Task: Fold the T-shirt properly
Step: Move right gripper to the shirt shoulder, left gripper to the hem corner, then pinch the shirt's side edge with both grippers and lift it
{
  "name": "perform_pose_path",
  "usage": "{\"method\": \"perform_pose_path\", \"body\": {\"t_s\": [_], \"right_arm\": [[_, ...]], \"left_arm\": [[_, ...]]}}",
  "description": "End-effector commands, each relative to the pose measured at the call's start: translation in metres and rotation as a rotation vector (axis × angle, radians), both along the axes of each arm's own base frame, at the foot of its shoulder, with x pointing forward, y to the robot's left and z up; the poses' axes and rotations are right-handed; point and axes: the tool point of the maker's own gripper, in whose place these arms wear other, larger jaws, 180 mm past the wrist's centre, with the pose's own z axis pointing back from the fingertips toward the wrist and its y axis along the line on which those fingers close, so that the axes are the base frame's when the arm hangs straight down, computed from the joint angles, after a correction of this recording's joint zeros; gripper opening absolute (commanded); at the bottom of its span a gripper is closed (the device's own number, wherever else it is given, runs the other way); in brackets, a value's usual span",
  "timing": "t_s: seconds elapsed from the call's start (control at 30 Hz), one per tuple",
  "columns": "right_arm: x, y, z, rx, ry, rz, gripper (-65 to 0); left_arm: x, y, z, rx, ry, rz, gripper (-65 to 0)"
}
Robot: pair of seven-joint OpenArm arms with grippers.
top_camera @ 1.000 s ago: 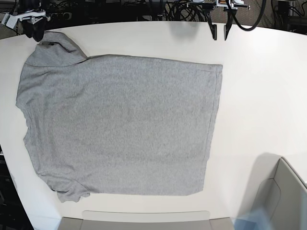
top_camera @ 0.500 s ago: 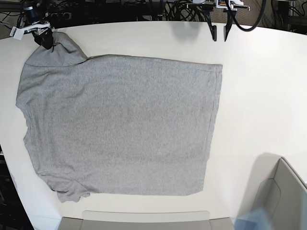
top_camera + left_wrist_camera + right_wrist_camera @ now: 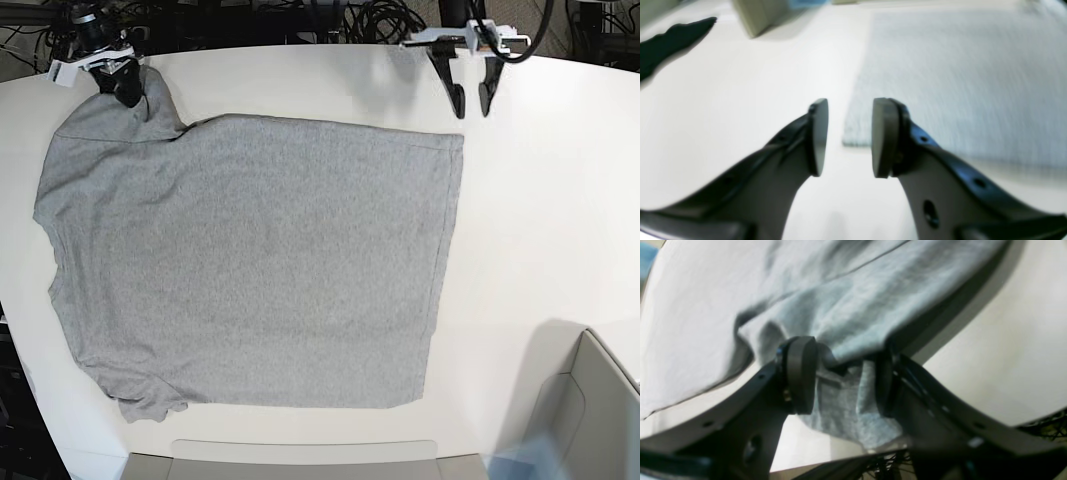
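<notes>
The heather-grey T-shirt [image 3: 250, 260] lies flat on the white table [image 3: 560, 200], plain side up, with its hem toward the right. My right gripper [image 3: 125, 90] is at the shirt's far-left sleeve. In the right wrist view [image 3: 843, 380] it is part open, with bunched sleeve cloth [image 3: 840, 400] between its pads. My left gripper [image 3: 471, 111] is open and empty, just beyond the far-right hem corner. The left wrist view shows its pads apart [image 3: 848, 136] above the bare table, next to that corner of the T-shirt [image 3: 957, 83].
A grey bin [image 3: 590, 410] stands at the near right corner. A flat grey tray edge [image 3: 300, 455] lies along the near side. Cables [image 3: 330, 20] hang behind the table's far edge. The table's rounded left edge [image 3: 20, 330] is close to the shirt's collar side.
My right gripper has moved right and inward, and lower at the sleeve. My left gripper has come nearer to the hem corner.
</notes>
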Motion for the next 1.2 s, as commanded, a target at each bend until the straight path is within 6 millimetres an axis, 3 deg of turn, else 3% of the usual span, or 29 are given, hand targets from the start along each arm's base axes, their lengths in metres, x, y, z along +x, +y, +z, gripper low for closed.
{"method": "perform_pose_path", "body": {"t_s": [0.0,0.1,0.2,0.4,0.5,0.67,0.83,0.93,1.03,1.17], "right_arm": [[-0.005,-0.002,-0.001,-0.016,0.029,0.019,-37.4],[-0.006,-0.001,-0.002,-0.015,0.032,0.02,-37.4],[-0.009,-0.001,-0.003,-0.013,0.038,0.018,-37.4],[-0.012,-0.001,-0.003,-0.014,0.044,0.017,-37.4],[-0.012,-0.001,-0.003,-0.014,0.044,0.017,-37.4],[-0.011,-0.001,-0.003,-0.014,0.043,0.017,-37.4],[-0.01,-0.001,-0.002,-0.014,0.04,0.018,-37.4],[-0.01,-0.001,-0.002,-0.014,0.04,0.018,-37.4],[-0.009,-0.001,-0.002,-0.014,0.037,0.017,-37.4],[-0.005,0.004,0.003,-0.011,0.028,0.035,-37.4]], "left_arm": [[0.004,0.004,0.011,-0.049,0.002,0.021,-38.6],[0.025,0.002,0.012,-0.209,0.114,-0.012,-38.0],[0.037,-0.004,-0.006,-0.367,0.243,-0.047,-38.0],[0.048,0.034,-0.023,-0.585,0.315,0.069,-38.0],[0.051,0.041,-0.035,-0.629,0.381,0.076,-38.0],[0.055,0.032,-0.062,-0.712,0.521,0.047,-38.0],[0.057,0.025,-0.068,-0.76,0.542,0.037,-38.0],[0.068,0.006,-0.067,-0.76,0.549,-0.023,-38.0],[0.067,-0.015,-0.077,-0.78,0.595,-0.061,-38.0],[0.072,-0.019,-0.096,-0.803,0.636,-0.052,-38.0]]}}
